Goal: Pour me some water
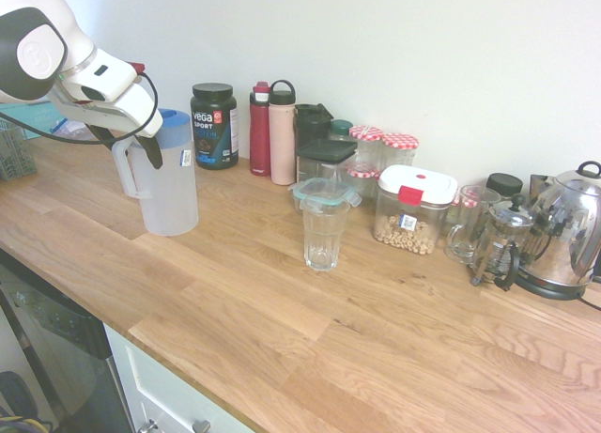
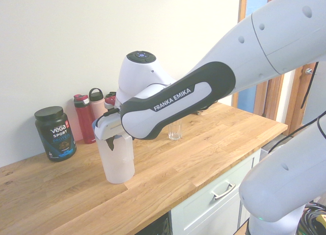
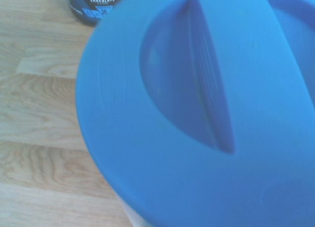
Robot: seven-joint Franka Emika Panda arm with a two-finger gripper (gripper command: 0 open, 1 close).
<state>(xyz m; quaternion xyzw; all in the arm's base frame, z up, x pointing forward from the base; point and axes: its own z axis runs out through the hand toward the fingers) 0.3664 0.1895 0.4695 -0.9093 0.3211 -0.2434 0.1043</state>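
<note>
The gripper point(image 1: 141, 137) hangs over the handle side of the water pitcher point(image 1: 167, 184), its dark fingers point(image 1: 150, 149) spread apart and released — nothing is grasped. The pitcher, translucent with a blue lid point(image 3: 206, 118), stands upright on the wooden counter point(image 1: 282, 320), toward the end where the arm comes in and about midway between the wall and the front edge. The empty drinking glass point(image 1: 324, 234) stands well apart from it, further along the counter.

Against the wall runs a crowded row: a black Vega Sport tub point(image 1: 214, 125) just behind the pitcher, a red bottle point(image 1: 260, 130) and a pink bottle point(image 1: 282, 132) side by side, a dark-lidded container point(image 1: 326, 159), and jars with red checked lids point(image 1: 399, 148). A lidded clear tub point(image 1: 326, 193) sits directly behind the glass. Further on are a box of pale round contents with a white-and-red lid point(image 1: 413, 210), a glass mug point(image 1: 467, 224), a French press point(image 1: 502, 243) and a steel kettle point(image 1: 568, 231).

The counter is oak-like planks — white cupboard fronts point(image 2: 216, 197) below, a plain pale wall point(image 1: 423, 57) behind.
</note>
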